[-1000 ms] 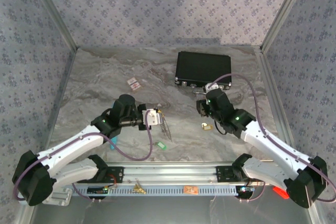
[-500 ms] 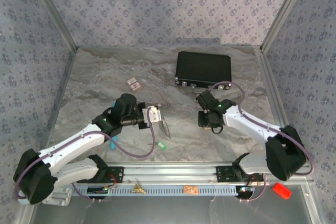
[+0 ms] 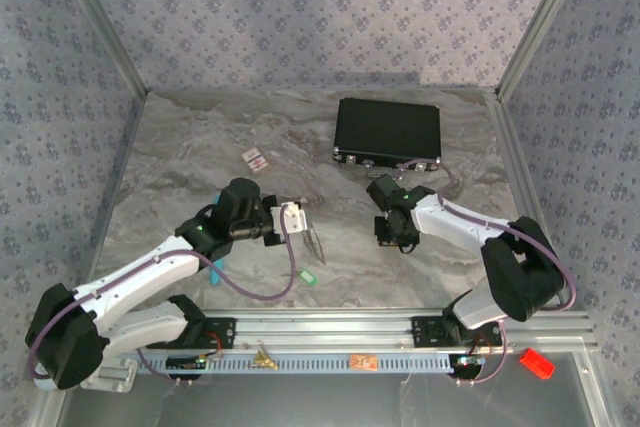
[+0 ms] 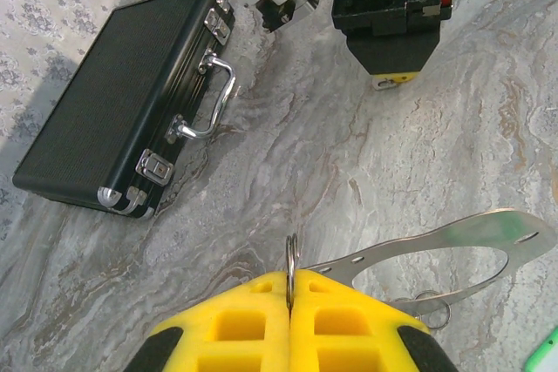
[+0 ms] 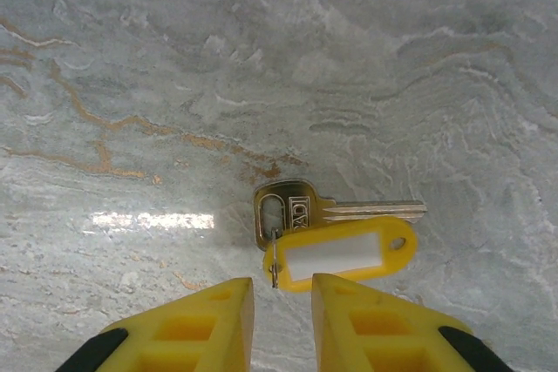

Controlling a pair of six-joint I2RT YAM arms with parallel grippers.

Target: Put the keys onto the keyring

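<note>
L gripper (image 4: 290, 289) pads pressed together, pinching keyring (image 4: 497, 226); R gripper (image 5: 283, 289) jaws apart, empty, tips just short of yellow key (image 5: 340, 254) lying flat on table (image 5: 131, 58) => IMO drop straight, pinch tag+head edge, avoid blade, don't shove it.

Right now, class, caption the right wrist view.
Open right gripper hovers over a yellow-tagged key lying on marbled table.

The white-and-black left arm (image 3: 150, 272) is lying low, pointing from its base toward two o'clock. Its yellow-fingered left gripper (image 4: 290, 302) is pinching a thin silvery metal keyring (image 4: 291, 254). The matching right arm (image 3: 470, 232) is bending sharply at its elbow, forearm aiming toward ten o'clock. Its yellow-fingered right gripper (image 5: 282, 298) is pointing downward with jaws slightly apart.
</note>
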